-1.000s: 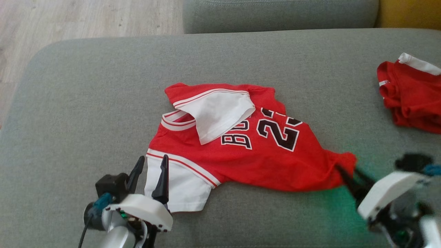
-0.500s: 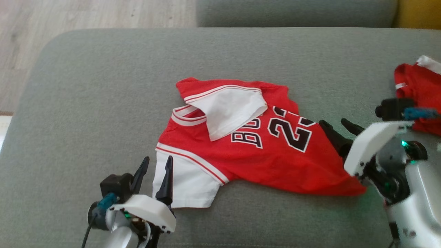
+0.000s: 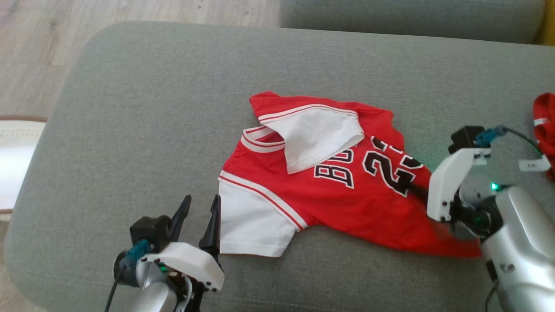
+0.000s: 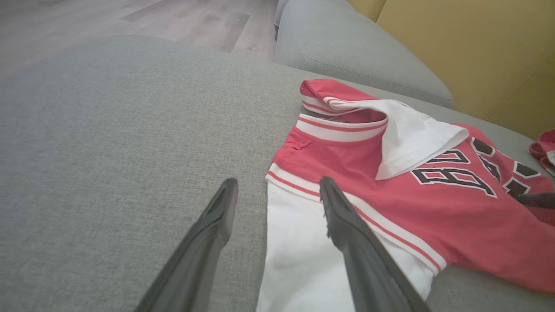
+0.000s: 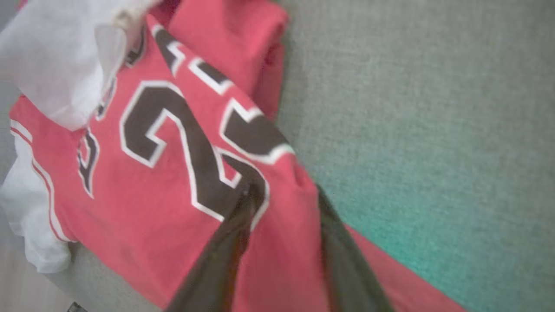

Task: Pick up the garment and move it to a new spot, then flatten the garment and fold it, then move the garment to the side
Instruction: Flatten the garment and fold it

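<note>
The garment (image 3: pixel 347 203) is a red jersey with white sleeves and black numbers, lying mostly spread on the grey sofa seat (image 3: pixel 151 108). Its far white sleeve (image 3: pixel 318 134) is folded over onto the chest. My left gripper (image 3: pixel 200 203) is open at the near white sleeve (image 3: pixel 251 229). In the left wrist view the left gripper (image 4: pixel 277 182) has one finger over that sleeve (image 4: pixel 299 260) and the other over bare cushion. My right gripper (image 5: pixel 284 193) is closing on the red cloth beside the number, near the garment's (image 5: pixel 164 208) right edge. In the head view its white housing hides most of the right gripper (image 3: pixel 414 189).
A second red garment (image 3: pixel 545 125) lies at the seat's far right, with a white tag (image 3: pixel 533 164) near it. The sofa's back cushion (image 3: pixel 412 17) runs along the top. Wooden floor (image 3: pixel 39 52) and a pale mat (image 3: pixel 13 164) lie past the seat's left edge.
The head camera has turned, shifting the whole picture rightward. My right gripper left the jersey's lower hem corner and swung up over the number. The left gripper stayed put.
</note>
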